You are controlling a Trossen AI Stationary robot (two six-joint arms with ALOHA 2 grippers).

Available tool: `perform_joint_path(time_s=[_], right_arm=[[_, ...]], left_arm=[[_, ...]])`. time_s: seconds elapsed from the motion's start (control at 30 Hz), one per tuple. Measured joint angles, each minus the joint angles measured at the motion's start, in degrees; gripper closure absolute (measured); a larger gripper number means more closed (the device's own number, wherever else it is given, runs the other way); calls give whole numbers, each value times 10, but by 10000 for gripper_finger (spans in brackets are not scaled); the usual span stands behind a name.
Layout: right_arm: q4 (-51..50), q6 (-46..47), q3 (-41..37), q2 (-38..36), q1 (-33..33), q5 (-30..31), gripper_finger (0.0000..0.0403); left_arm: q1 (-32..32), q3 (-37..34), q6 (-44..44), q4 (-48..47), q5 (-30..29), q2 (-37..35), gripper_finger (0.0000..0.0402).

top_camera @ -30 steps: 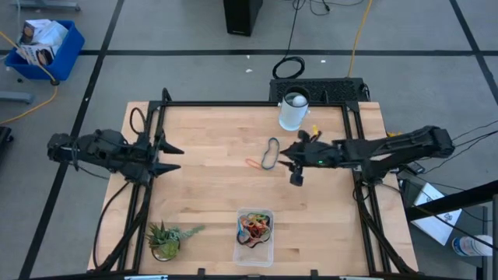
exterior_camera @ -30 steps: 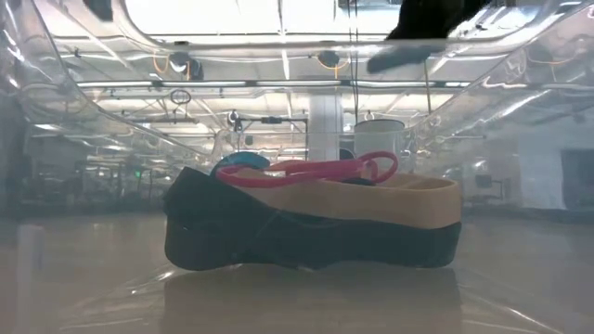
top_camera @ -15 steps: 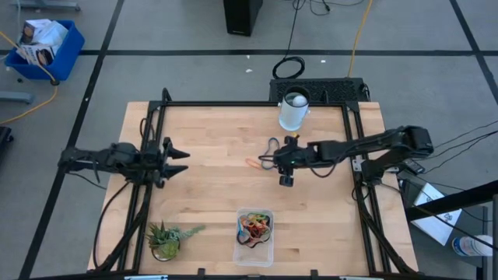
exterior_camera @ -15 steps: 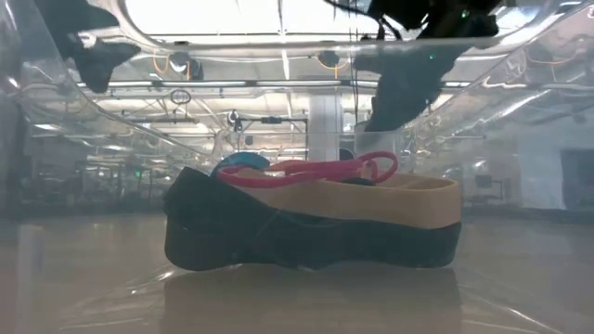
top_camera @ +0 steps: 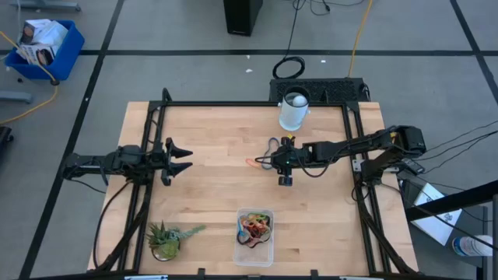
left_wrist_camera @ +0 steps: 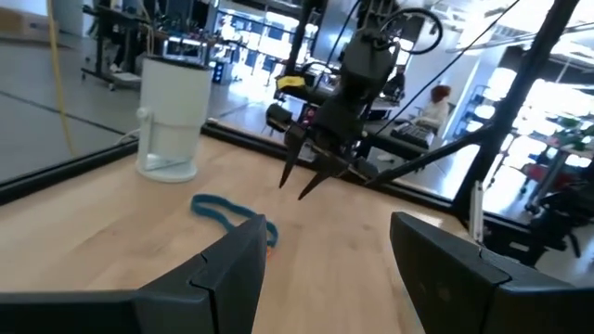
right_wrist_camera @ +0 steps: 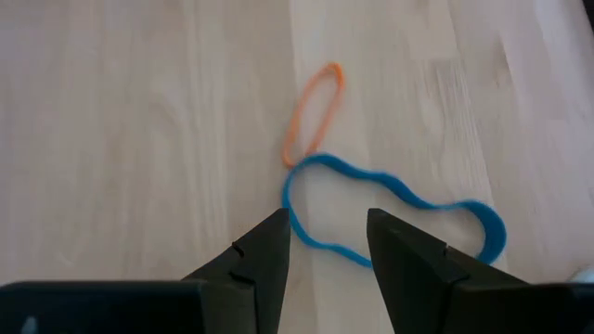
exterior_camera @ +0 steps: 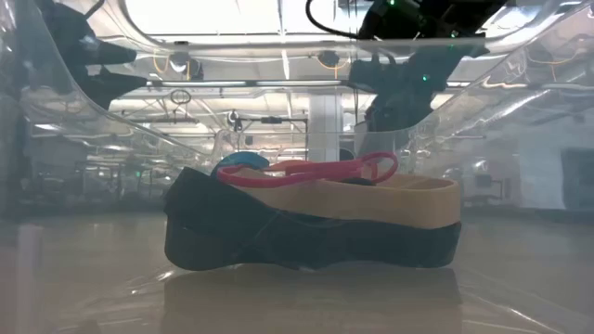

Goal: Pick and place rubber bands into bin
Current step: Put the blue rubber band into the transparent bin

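A: Is there any writing or a brand to read?

B: None that can be made out. The blue crate [top_camera: 43, 45] on the floor off the bench's far left corner holds printed packets, too small to read.

A: What do the rubber bands look like, and where are they?

B: Two lie loose on the wooden bench [top_camera: 210, 132] a little toward the far edge: a blue band [right_wrist_camera: 390, 213], a wavy stretched loop, and a thin orange band [right_wrist_camera: 313, 111], a narrow oval touching the blue one's end. More bands, red, blue, tan and black among them, sit piled in the clear bin [top_camera: 254, 237] by the middle of the near edge.

A: And the hands?

B: The right hand [top_camera: 275, 161] hangs over the blue band, fingers apart with a narrow gap, holding nothing. The left hand [top_camera: 184, 156] hovers toward the left side of the bench, fingers spread wide and empty.

A: Anything else?

B: A white cup [top_camera: 293, 110] at the far edge and a small green plant [top_camera: 165, 239] at the near left corner.
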Motion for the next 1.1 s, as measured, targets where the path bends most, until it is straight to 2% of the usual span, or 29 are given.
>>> perform_joint_path(time_s=[0.13,0.4,0.93,1.1], right_arm=[[9,0,-16,0,-11,-4,264],[94,-3,-64,0,-19,-45,264],[100,-1,-62,2,-34,-46,264],[125,-6,-61,40,-37,-62,264]], left_arm=[[8,-1,0,-1,-2,1,165],[13,-1,11,-2,-15,1,165],[13,0,16,-2,-20,2,165],[13,0,15,-3,-41,2,165]])
